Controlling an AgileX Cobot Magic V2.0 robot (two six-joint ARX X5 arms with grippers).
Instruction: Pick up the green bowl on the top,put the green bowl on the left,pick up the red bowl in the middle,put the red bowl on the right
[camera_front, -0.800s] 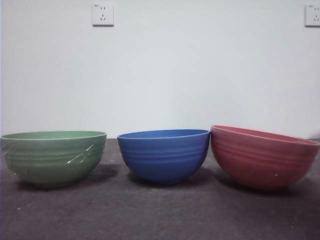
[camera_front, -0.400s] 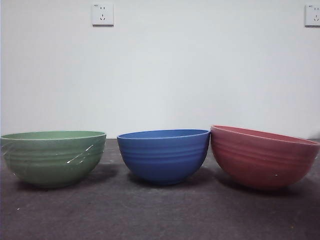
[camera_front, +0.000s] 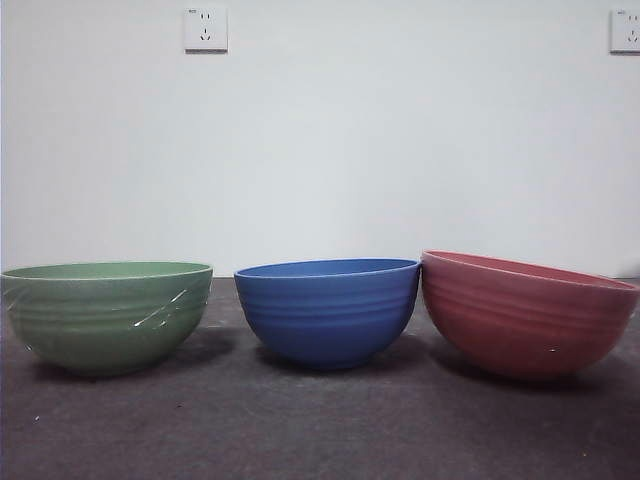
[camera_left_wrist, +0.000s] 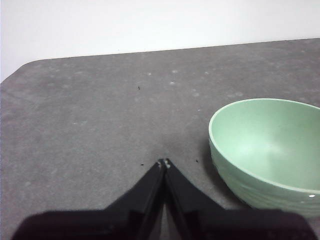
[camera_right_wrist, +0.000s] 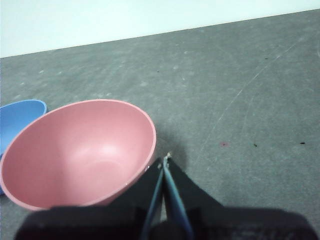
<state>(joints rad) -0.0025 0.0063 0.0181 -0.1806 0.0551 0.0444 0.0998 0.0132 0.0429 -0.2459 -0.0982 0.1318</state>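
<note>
Grey table (camera_front: 320, 430) carries three bowls in a row, seen from the front. Red bowl (camera_front: 525, 315) at one end, tilted, its near rim leaning against the blue bowl (camera_front: 328, 312) in the middle; in the right wrist view the red bowl (camera_right_wrist: 80, 152) sits just beside the right gripper (camera_right_wrist: 165, 159), rim close to the tips, and a sliver of the blue bowl (camera_right_wrist: 19, 120) shows beyond it. Green bowl (camera_front: 107, 316) at the other end, upright, apart from the blue one, white scratch marks on its side; in the left wrist view the green bowl (camera_left_wrist: 270, 150) is near the left gripper (camera_left_wrist: 164, 162), off to one side, not touching. Both grippers empty, jaws pressed together, above bare table. Two wall sockets, one (camera_front: 205, 29) above the green bowl.
</note>
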